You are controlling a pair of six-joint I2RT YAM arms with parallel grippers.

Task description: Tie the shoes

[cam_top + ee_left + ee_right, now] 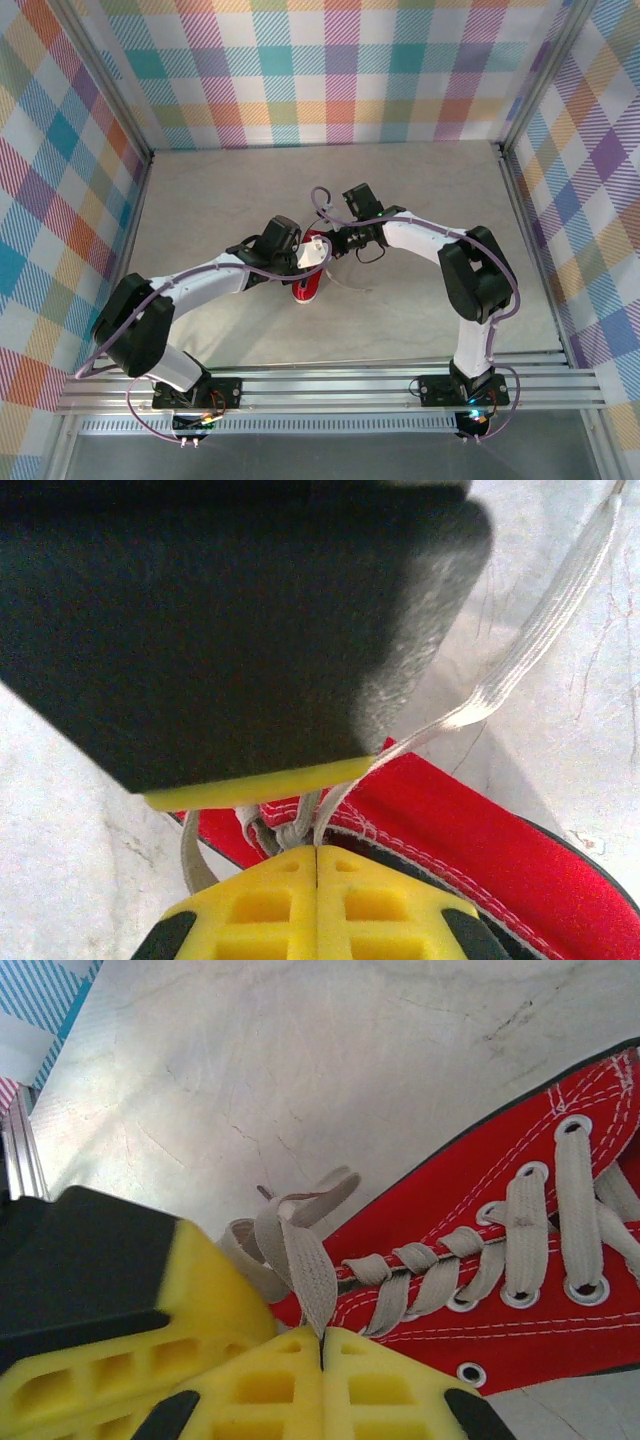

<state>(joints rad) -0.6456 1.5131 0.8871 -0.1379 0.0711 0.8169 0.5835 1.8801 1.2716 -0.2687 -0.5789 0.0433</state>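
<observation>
Sneaker (312, 272) lying at the middle of the table (420, 190), between both arms. Left pincer (316, 865) clenched on a lace (530, 645), right pincer (322, 1345) clenched on a lace loop (300, 1260). To do well: pull both ends apart evenly, low and outward, with steady tension, without dragging the sneaker. From the right wrist, eyelets (585, 1288) and crossed lacing plainly legible; from above, far too small to read.

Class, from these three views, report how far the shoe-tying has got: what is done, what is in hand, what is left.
Done: the laces run through the eyelets of the red sneaker. In hand: the left pincer and right pincer are each shut on a lace strand near the shoe's opening. Left: no finished bow shows, so looping and tightening seem to remain.
</observation>
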